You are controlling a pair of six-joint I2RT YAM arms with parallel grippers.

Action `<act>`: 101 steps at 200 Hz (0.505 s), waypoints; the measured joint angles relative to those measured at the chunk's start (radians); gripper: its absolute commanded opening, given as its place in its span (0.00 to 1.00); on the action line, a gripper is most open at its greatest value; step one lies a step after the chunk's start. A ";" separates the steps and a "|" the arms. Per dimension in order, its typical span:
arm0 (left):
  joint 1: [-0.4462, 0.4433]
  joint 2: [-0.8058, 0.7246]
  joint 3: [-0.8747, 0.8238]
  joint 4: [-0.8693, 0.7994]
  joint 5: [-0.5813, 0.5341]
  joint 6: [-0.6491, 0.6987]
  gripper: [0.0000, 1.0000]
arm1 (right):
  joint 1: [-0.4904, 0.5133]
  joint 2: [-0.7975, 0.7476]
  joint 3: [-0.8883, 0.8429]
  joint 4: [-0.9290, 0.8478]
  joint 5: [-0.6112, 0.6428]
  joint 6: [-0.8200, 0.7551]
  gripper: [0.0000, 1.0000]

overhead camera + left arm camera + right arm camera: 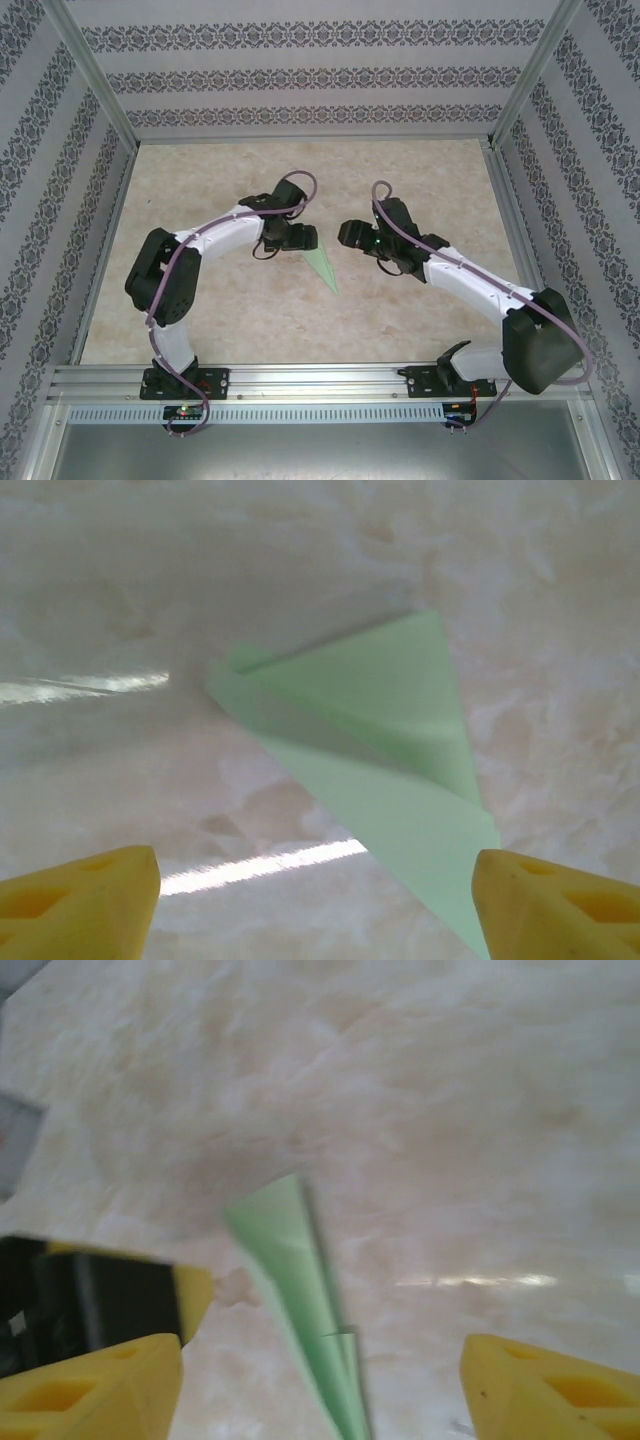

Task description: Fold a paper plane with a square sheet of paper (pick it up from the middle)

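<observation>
The square sheet of paper now lies folded as a pale green paper plane [323, 266] on the marble table top, a narrow pointed dart with its tip toward the near edge. My left gripper [304, 240] hovers over its wide end, open. In the left wrist view the paper plane [385, 740] lies flat ahead of the left gripper [315, 920], and one edge runs close to the right fingertip [550, 905]. My right gripper [350, 234] is open just right of it. From the right wrist the paper plane [300, 1290] runs down between the spread jaws of the right gripper [320, 1400].
The marble table [420, 170] is ringed by patterned walls and aluminium posts [95, 75]. A metal rail [320, 378] carries both arm bases at the near edge. The left gripper's black and yellow finger [130, 1295] shows at the left of the right wrist view.
</observation>
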 measured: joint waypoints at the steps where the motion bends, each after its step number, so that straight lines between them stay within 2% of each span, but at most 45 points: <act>1: -0.006 0.002 0.005 -0.005 -0.005 0.000 0.85 | -0.002 -0.003 -0.004 -0.003 0.007 0.005 0.81; 36: -0.098 0.077 0.132 -0.075 -0.083 -0.004 0.84 | -0.051 -0.051 -0.090 -0.056 0.115 0.039 0.85; 101: -0.113 0.202 0.216 -0.131 -0.098 -0.035 0.61 | -0.082 -0.103 -0.145 -0.083 0.166 0.064 0.85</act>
